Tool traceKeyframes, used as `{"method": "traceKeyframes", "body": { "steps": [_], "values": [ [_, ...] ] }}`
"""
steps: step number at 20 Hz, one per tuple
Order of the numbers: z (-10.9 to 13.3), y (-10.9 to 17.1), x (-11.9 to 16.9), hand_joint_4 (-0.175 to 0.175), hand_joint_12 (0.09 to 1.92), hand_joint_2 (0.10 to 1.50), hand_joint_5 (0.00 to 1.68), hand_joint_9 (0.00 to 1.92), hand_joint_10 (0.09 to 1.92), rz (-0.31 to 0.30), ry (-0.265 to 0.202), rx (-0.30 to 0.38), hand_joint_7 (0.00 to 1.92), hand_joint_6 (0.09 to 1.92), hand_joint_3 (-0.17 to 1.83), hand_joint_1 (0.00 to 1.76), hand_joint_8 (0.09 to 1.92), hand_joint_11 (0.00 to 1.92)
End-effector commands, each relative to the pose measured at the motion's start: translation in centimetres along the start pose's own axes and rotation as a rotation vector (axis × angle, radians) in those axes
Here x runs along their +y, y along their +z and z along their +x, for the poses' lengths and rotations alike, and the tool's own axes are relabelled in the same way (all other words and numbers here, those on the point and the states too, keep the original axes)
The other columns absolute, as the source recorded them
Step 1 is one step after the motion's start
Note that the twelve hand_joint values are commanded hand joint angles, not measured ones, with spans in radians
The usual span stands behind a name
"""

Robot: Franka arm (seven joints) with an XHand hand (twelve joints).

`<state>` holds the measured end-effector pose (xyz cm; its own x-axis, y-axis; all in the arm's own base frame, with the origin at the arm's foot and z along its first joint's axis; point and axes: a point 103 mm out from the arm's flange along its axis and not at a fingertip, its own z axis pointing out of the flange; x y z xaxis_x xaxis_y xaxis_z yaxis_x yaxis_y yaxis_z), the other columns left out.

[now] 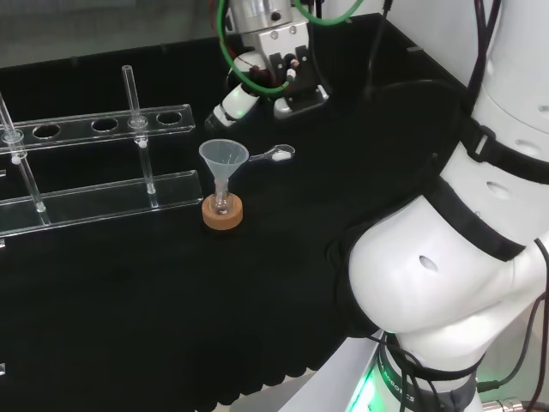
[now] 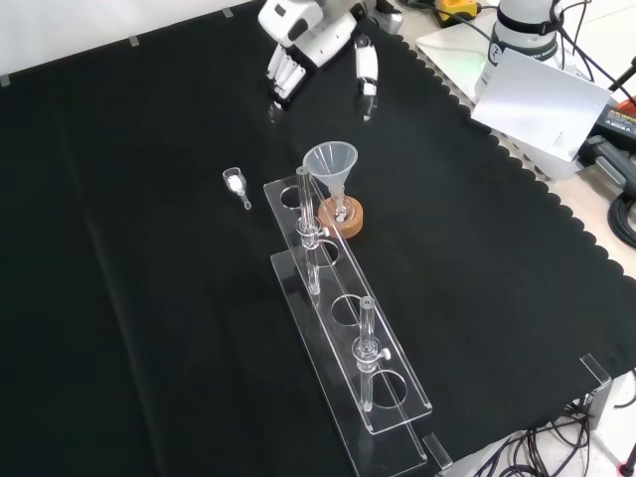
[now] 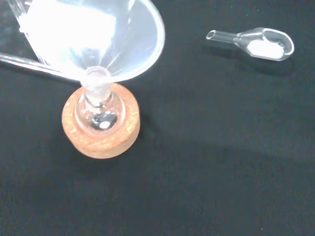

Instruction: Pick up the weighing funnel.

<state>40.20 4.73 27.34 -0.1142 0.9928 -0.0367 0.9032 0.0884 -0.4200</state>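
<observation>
Hand (image 1: 279, 64) hovers over the bench's far side in the head view. Its fingers (image 2: 284, 72) are straight and spread away from the thumb, holding nothing. Weighing funnel (image 3: 261, 43) lies flat on the black cloth (image 2: 129, 328), well in from every edge. It is apart from the hand and just beside the funnel (image 1: 225, 157), with white powder in its scoop.

Risks for you:
- Tip the scoop on the lift and the powder likely spills out.
- A wide approach could clip the funnel. It stands top-heavy in its small flask (image 3: 98, 115) on the cork ring (image 1: 223, 215) and would probably topple.
- The clear piece may skid on the cloth under a fingertip instead of rising.

Cloth lies flat but for a long faint crease. A clear rack (image 2: 338, 338) with upright rods runs toward the near edge in the front view. Cables and gear sit past the scalloped edge at that view's right.
</observation>
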Motion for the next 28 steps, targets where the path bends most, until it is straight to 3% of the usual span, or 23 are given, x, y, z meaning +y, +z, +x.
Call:
{"method": "traceKeyframes", "body": {
  "steps": [1, 14, 19, 28],
  "values": [
    [-3.4, 0.4, -0.1, -0.074, 1.39, 0.74, 0.34, 0.62, 0.65, -0.029, -0.008, 0.059, 0.31, 0.09, 0.13, 0.42, 0.74, 0.44],
    [-9.7, 1.1, 2.4, -0.074, 1.36, 0.76, 0.39, 0.68, 0.61, -0.134, -0.023, 0.09, 0.36, 0.09, 0.14, 0.49, 0.74, 0.48],
    [-11.4, 1.7, 4.9, -0.062, 1.34, 0.78, 0.43, 0.71, 0.59, -0.128, -0.032, 0.101, 0.4, 0.09, 0.15, 0.59, 0.74, 0.51],
    [-13.5, 4.2, 8.8, -0.031, 1.31, 0.78, 0.48, 0.75, 0.57, -0.078, -0.048, 0.129, 0.45, 0.09, 0.17, 0.61, 0.74, 0.53]
  ]
}}
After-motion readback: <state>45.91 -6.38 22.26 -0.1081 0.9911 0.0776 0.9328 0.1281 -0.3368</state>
